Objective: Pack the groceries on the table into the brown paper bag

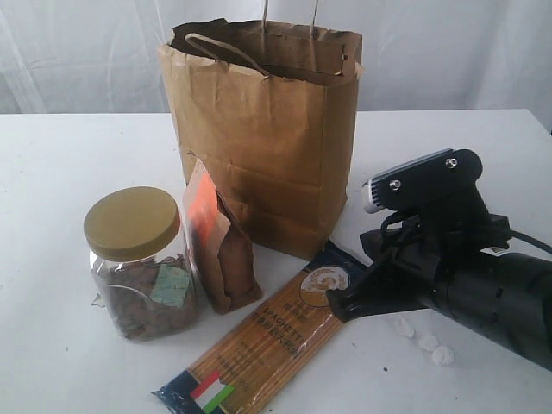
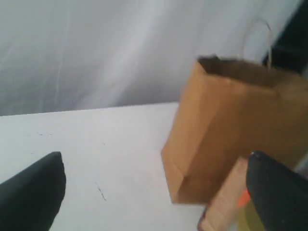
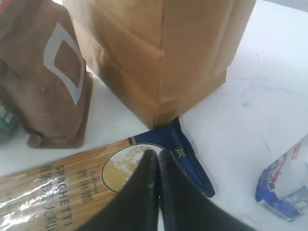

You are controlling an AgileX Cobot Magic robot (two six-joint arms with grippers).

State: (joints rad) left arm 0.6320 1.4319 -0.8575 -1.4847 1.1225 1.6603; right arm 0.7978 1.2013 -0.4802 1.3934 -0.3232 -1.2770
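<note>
The brown paper bag (image 1: 259,138) (image 2: 240,125) (image 3: 159,48) stands upright and open at the back centre of the table (image 1: 52,164). In front of it are the gold-lidded jar (image 1: 138,259), the brown pouch with the orange label (image 1: 220,250) (image 3: 43,82) and the long spaghetti pack (image 1: 259,345) (image 3: 57,183). My right gripper (image 1: 338,304) (image 3: 156,154) is shut with nothing between its fingers, well above the pack's dark blue end near the bag's corner. My left gripper (image 2: 156,192) is open wide above bare table, left of the bag. It does not show in the exterior view.
Three small white lumps (image 1: 423,341) lie on the table under the right arm. A white-blue carton (image 3: 286,187) lies to one side of the right gripper. A white curtain hangs behind the table.
</note>
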